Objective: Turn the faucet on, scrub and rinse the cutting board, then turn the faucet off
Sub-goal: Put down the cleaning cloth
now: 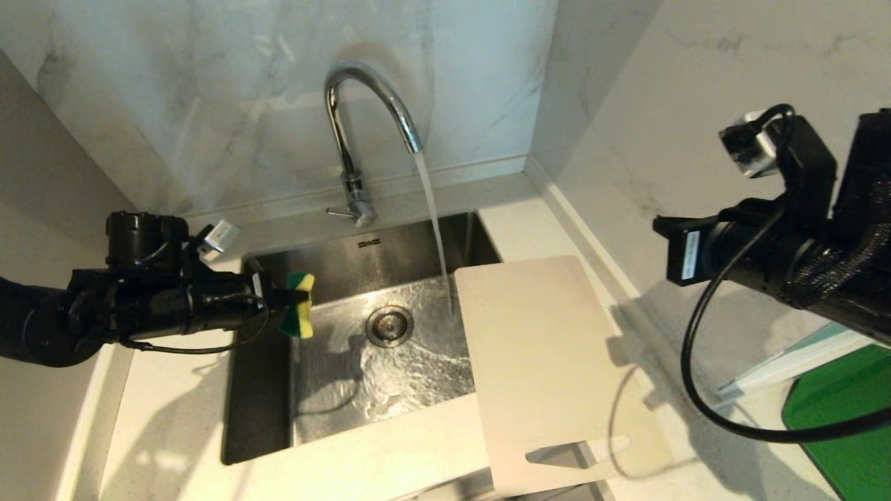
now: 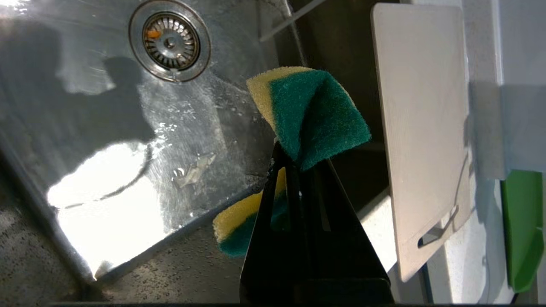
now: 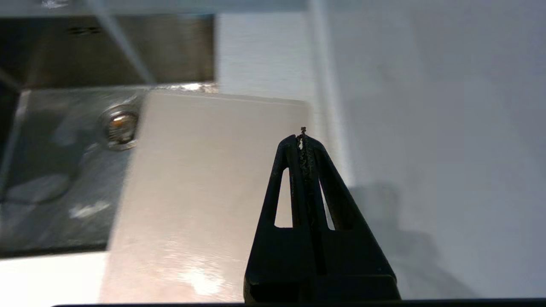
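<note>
On the left, the left gripper (image 1: 296,298) pinches a yellow-and-green sponge (image 1: 299,305) over the left edge of the sink (image 1: 264,390). In the middle, the faucet (image 1: 362,132) runs water into the basin just beside the cutting board (image 1: 550,369), which lies flat across the sink's right rim and the counter (image 1: 390,459). On the right, the right gripper (image 3: 303,138) hangs above the board with its fingers pressed together on nothing.

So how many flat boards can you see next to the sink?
2. The cream-white plastic cutting board lies across the steel sink's right edge and the counter. A dark green flat board sits farther right, partly cut off by the picture's edge.
</note>
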Tool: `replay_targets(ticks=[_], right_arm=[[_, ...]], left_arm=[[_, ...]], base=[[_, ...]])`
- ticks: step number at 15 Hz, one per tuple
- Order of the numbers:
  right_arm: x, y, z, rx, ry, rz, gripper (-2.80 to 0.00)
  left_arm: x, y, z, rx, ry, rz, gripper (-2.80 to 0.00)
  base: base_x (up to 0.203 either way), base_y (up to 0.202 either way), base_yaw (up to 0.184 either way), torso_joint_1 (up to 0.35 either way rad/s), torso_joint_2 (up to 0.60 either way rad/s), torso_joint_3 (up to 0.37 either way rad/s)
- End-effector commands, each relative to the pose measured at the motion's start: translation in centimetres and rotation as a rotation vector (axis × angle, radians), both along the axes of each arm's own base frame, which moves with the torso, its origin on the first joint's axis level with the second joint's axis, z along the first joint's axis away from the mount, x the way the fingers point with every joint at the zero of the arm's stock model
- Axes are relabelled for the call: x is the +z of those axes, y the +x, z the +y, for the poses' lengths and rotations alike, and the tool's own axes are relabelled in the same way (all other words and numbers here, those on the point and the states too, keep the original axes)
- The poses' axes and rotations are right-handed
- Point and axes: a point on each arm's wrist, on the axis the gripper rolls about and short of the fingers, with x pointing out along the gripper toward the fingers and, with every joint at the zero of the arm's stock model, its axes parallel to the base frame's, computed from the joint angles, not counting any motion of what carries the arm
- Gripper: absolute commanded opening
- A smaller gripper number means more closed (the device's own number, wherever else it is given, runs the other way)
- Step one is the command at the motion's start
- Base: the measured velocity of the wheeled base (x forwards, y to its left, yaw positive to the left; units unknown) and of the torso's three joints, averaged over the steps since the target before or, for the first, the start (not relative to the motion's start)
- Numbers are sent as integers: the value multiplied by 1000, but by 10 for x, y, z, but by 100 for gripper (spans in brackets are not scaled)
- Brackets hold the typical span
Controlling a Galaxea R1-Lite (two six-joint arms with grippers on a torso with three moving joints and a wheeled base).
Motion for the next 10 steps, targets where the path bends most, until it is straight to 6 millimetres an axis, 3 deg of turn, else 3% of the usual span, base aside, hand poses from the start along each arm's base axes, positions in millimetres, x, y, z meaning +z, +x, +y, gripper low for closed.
replay_targets(ticks=[1, 5, 10], right_arm=[[10, -24, -24, -54, 10, -57, -280], [14, -74, -30, -56, 15, -132, -280], [-4, -137, -34, -53, 20, -198, -280]], left_arm=[[1, -3, -3, -11, -4, -2, -280], [2, -7, -7, -26, -2, -5, -280], [0, -9, -11, -28, 5, 3, -280]], base=[[0, 0, 0, 0, 0, 0], [0, 0, 0, 0, 0, 0], [0, 0, 0, 0, 0, 0]])
